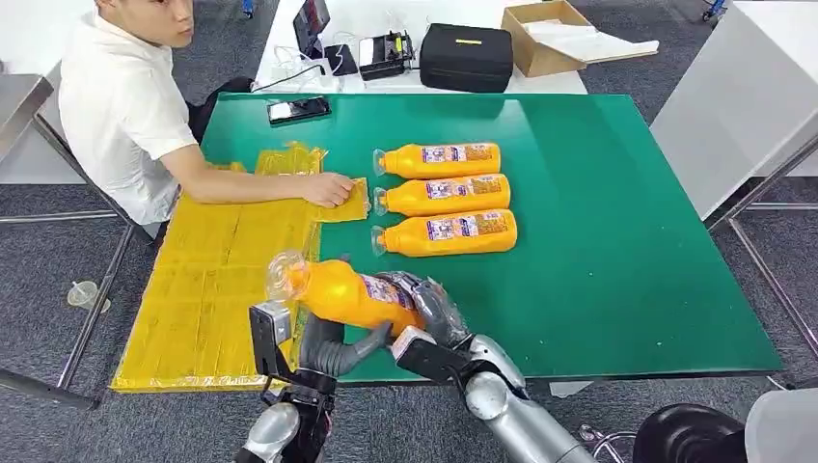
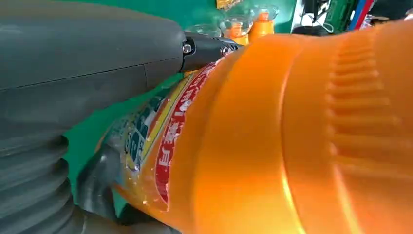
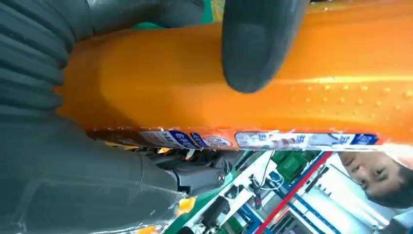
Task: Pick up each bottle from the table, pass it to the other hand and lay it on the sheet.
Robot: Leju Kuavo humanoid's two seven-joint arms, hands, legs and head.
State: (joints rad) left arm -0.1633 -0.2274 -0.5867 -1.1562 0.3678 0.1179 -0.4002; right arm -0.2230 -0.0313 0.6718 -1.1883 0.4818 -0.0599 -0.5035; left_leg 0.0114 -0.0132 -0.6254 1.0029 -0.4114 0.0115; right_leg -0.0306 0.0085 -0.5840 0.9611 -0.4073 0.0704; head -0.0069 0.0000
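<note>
At the table's near edge, your left hand (image 1: 333,352) and right hand (image 1: 434,313) meet from 7 and 5 o'clock, the right wrapped around one orange bottle (image 1: 338,289), the left open beside it. Three bottles (image 1: 444,198) lie on the green table (image 1: 617,241). A person's hand (image 1: 328,188) presses the yellow sheet (image 1: 212,280).

looks like a robotics lab or test room, grey carpet past the hands, green table (image 1: 598,193), black equipment case (image 1: 466,56) and cardboard box (image 1: 540,34) far beyond them
</note>
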